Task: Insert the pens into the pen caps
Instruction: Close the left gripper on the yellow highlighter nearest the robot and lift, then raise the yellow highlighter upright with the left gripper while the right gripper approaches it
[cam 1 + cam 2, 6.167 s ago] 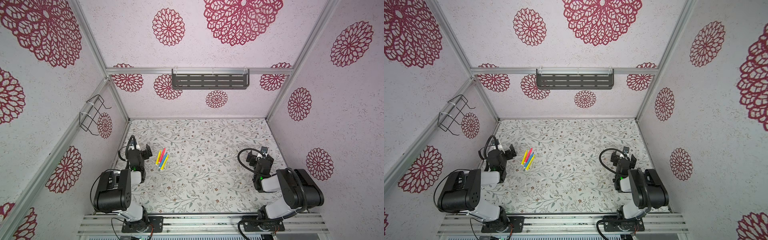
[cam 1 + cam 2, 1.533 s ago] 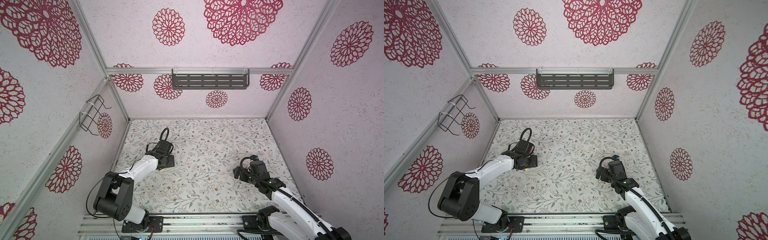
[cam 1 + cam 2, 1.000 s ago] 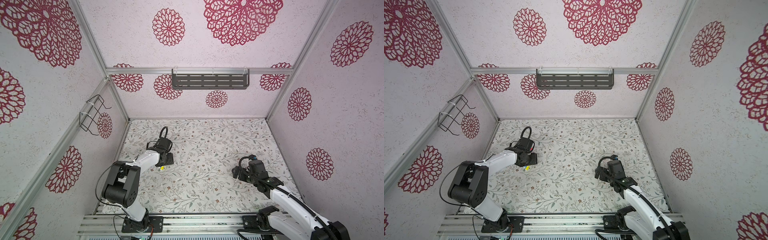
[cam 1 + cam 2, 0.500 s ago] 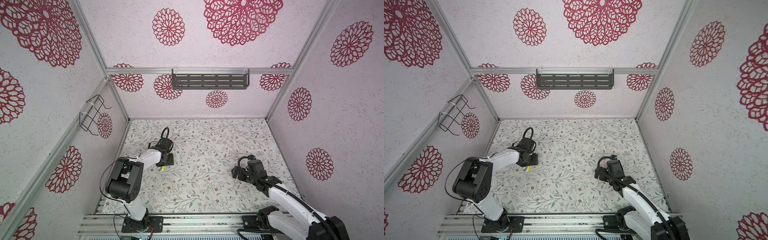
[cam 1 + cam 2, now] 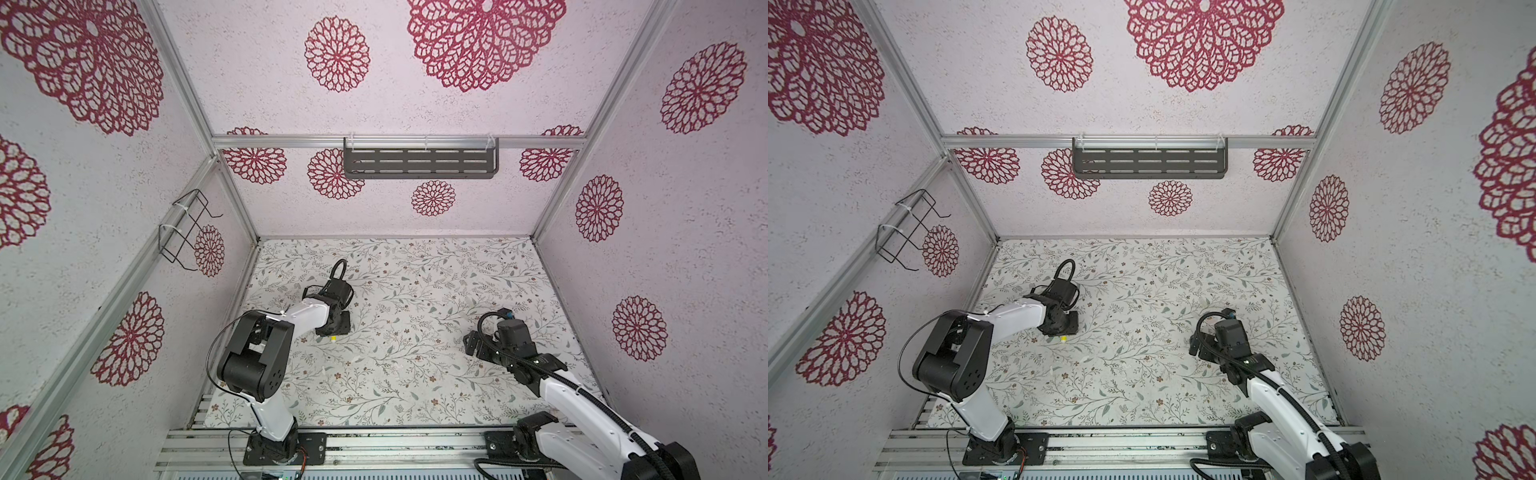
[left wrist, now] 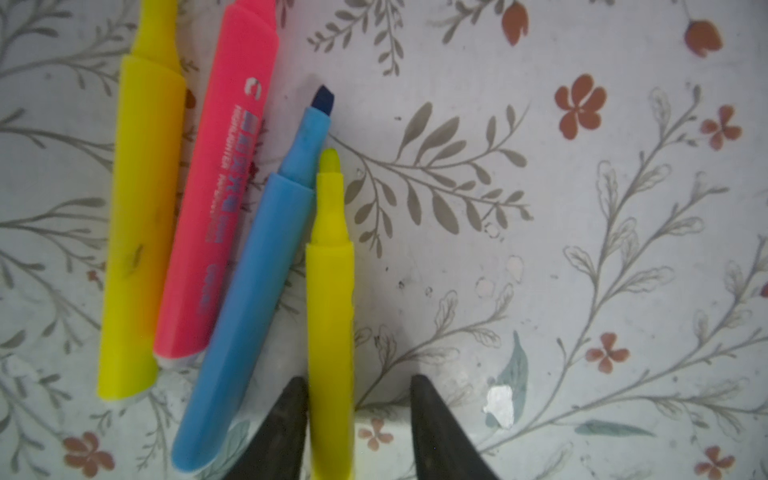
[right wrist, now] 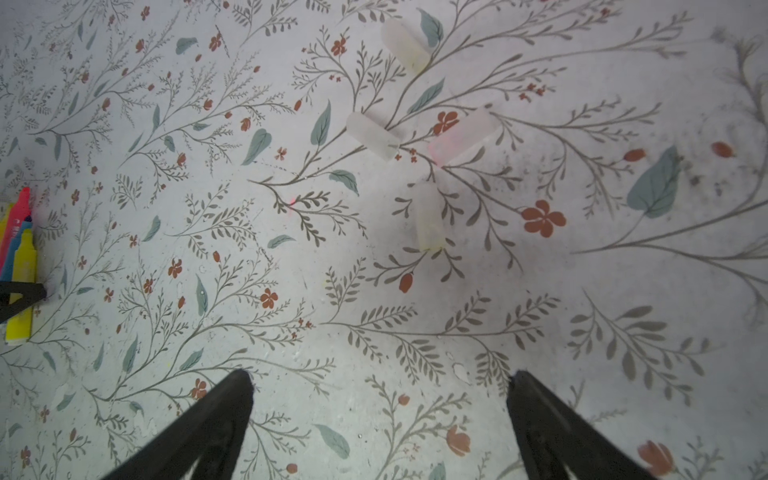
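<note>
Several pens lie side by side on the floral mat in the left wrist view: a thick yellow pen point(image 6: 137, 232), a pink pen point(image 6: 220, 195), an uncapped blue pen point(image 6: 253, 291) and a thin uncapped yellow pen point(image 6: 330, 316). My left gripper point(image 6: 357, 380) straddles the thin yellow pen; one finger touches it and the other stands apart. In both top views only that pen's end point(image 5: 333, 339) point(image 5: 1063, 340) shows below the left gripper point(image 5: 332, 328). Several translucent pen caps point(image 7: 372, 136) lie scattered ahead of my right gripper point(image 7: 381, 374), which is wide open and holds nothing.
A dark slotted shelf point(image 5: 419, 162) hangs on the back wall and a wire basket point(image 5: 187, 228) on the left wall. Walls close the mat point(image 5: 415, 395) on three sides. The pens point(image 7: 18, 266) show at the edge of the right wrist view.
The left gripper's jaws have narrowed around the thin yellow pen while the left arm's elbow swung in. The right gripper has crept slightly left and stays wide open.
</note>
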